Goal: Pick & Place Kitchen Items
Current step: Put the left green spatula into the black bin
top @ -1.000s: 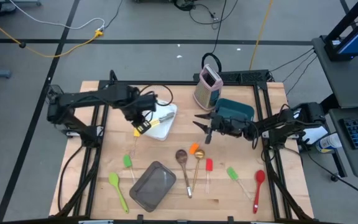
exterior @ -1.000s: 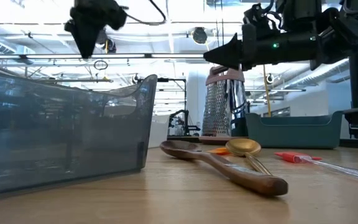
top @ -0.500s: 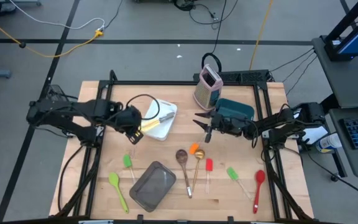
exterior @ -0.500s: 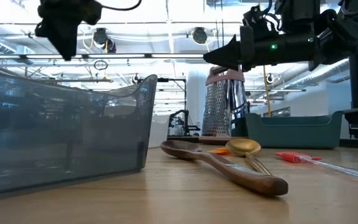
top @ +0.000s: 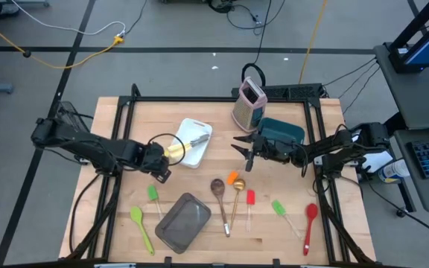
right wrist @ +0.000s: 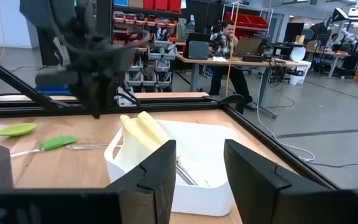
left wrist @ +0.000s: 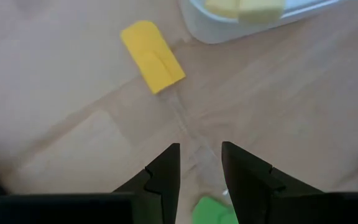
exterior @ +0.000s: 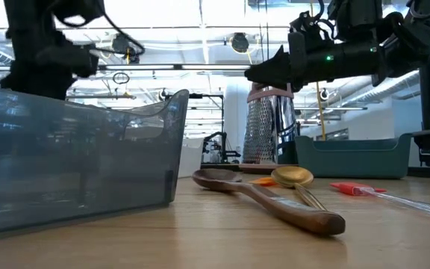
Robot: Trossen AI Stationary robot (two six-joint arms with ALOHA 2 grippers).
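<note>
No readable writing shows on anything. The white tray holds yellow-handled utensils; just beside it on the desk lies a yellow silicone spatula with a clear handle. The left pincer hangs low over that handle, fingers apart, a green spatula below it. The right pincer hovers between tray and teal bin, fingers apart. Near the grey pan lie a wooden spoon, gold spoon and red spatula.
</note>
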